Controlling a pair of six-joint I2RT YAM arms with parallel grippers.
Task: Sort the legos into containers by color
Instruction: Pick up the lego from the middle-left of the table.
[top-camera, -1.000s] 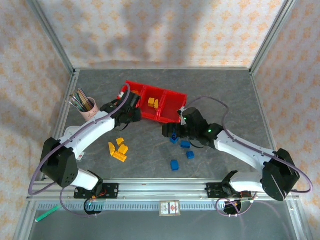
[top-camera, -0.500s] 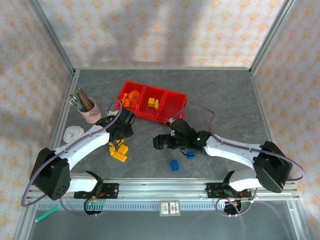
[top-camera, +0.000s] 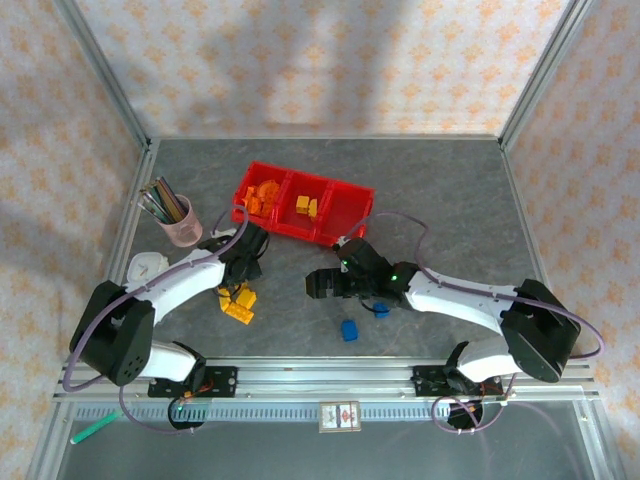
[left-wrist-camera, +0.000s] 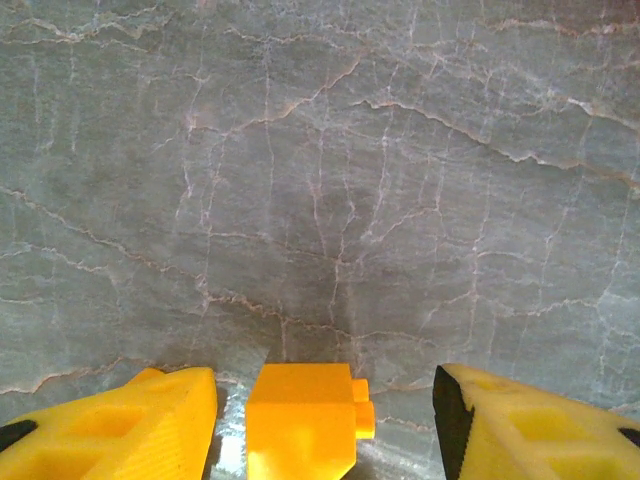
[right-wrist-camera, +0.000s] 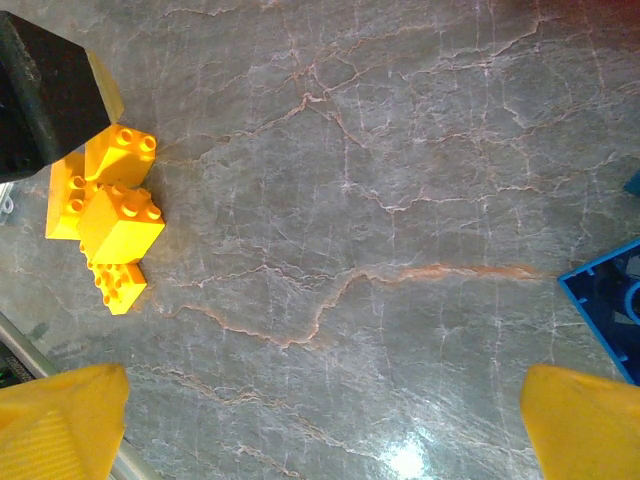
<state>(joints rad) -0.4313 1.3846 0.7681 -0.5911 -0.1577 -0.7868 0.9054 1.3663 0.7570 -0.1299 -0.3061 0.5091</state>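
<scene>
The red containers (top-camera: 345, 215) stand at the back middle: orange legos (top-camera: 262, 195) in the left bin, yellow legos (top-camera: 305, 205) in the middle one. A loose pile of yellow legos (top-camera: 240, 302) lies at front left. My left gripper (top-camera: 240, 272) hangs over that pile, open. One yellow brick (left-wrist-camera: 305, 420) sits between its fingers (left-wrist-camera: 130, 425) with a gap on each side. My right gripper (top-camera: 315, 284) is wide open over bare table, nothing between its fingertips (right-wrist-camera: 585, 420). Blue legos (top-camera: 349, 330) lie just right of it, one more (top-camera: 381, 309) beside the arm.
A pink cup with pens (top-camera: 170, 215) stands at far left, a small white object (top-camera: 145, 268) below it. The metal frame rail (top-camera: 330, 375) runs along the near edge. In the right wrist view the yellow pile (right-wrist-camera: 105, 215) lies upper left and a blue brick (right-wrist-camera: 610, 305) at the right edge.
My left arm came back from the left bin down to the yellow pile and its jaws widened. My right gripper swung left, away from the blue legos, staying open.
</scene>
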